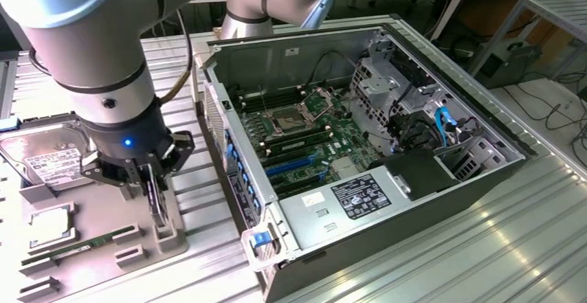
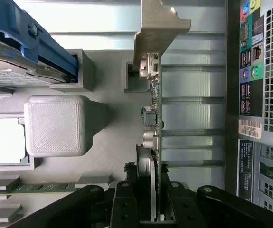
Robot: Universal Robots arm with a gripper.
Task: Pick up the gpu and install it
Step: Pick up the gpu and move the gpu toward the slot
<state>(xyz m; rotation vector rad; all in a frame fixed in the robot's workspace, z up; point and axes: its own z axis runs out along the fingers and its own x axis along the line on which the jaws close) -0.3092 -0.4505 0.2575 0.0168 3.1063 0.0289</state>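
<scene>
The claw [image 2: 151,178] pinches the gpu [image 2: 154,118] between its dark fingers. The thin card hangs on edge just above the grey holder tray [image 2: 112,142], with its pale bracket at the far end. From across the room, the claw [image 1: 151,179] and gpu [image 1: 161,212] sit just beside the open computer case [image 1: 367,145] on the metal counter [image 1: 513,248].

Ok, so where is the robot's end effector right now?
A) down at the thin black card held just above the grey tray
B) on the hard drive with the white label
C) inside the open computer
A: the end effector is down at the gpu, which is held on edge just above the grey tray beside the computer case.
</scene>
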